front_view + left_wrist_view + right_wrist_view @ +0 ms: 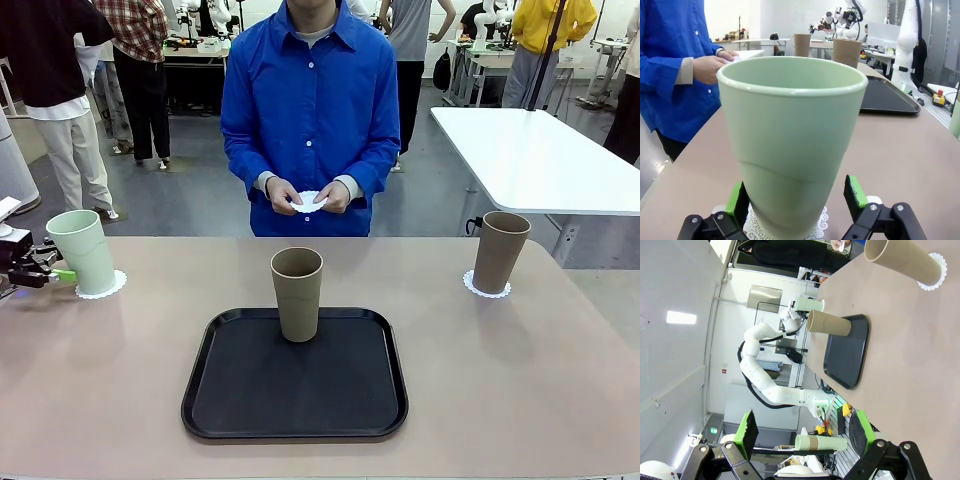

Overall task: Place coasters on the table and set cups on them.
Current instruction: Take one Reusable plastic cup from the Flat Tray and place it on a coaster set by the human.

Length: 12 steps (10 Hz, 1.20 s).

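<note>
Left gripper point(794, 196) sits at the table's point(520, 380) left edge, jaws spread either side of the mint cup point(82, 250), low on its wall. Not clamped: a gap shows at one green pad point(854, 192); contact at the other pad, cannot tell. Mint cup stands upright on the left coaster point(104, 289), near the left edge toward the far side.

Black tray point(240, 400) lies mid-table, toward the near edge. Tray cup point(297, 292), taupe, stands upright on it, centred by the tray's far rim, no coaster under it.

Person stands at the far edge; both hands point(285, 195) pinch the held coaster point(309, 201) above the table edge.

Right cup point(499, 250), taupe, stands upright on the right coaster point(472, 285), near the far right corner.

Right gripper point(805, 429) is off to the side, well apart from the cups, jaws wide apart, nothing between them.
</note>
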Tool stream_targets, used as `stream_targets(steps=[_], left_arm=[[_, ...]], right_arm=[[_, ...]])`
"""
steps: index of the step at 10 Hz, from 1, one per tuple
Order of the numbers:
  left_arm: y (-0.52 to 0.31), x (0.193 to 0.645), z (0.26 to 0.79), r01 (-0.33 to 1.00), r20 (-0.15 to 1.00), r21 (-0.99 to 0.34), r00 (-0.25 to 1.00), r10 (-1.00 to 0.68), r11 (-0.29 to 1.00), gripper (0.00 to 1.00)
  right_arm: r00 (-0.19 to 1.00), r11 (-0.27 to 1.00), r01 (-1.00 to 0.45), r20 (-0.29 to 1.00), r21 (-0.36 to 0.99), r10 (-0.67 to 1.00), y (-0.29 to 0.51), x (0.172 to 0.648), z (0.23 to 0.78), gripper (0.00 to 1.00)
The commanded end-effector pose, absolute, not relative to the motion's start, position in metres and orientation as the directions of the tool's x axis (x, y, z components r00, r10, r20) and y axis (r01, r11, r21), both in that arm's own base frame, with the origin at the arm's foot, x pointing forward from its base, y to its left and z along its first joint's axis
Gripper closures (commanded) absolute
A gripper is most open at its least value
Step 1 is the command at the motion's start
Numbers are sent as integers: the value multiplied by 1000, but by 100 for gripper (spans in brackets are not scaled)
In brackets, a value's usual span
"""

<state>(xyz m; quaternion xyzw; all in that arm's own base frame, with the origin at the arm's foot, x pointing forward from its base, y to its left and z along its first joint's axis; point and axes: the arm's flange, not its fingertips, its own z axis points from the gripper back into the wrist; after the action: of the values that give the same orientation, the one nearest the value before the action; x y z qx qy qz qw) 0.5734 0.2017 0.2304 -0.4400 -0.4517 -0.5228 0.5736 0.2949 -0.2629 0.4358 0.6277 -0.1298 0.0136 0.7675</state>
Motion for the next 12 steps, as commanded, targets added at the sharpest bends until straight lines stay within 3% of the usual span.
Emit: stream_targets(steps=[1,12], left_arm=[[206,573,230,1000,977,-11,12,-214,6,0],[226,584,230,999,978,-7,17,-208,49,0]], right_arm=[[969,206,-176,206,963,-139,-262,293,436,0],[969,206,-176,206,963,-139,-262,293,436,0]])
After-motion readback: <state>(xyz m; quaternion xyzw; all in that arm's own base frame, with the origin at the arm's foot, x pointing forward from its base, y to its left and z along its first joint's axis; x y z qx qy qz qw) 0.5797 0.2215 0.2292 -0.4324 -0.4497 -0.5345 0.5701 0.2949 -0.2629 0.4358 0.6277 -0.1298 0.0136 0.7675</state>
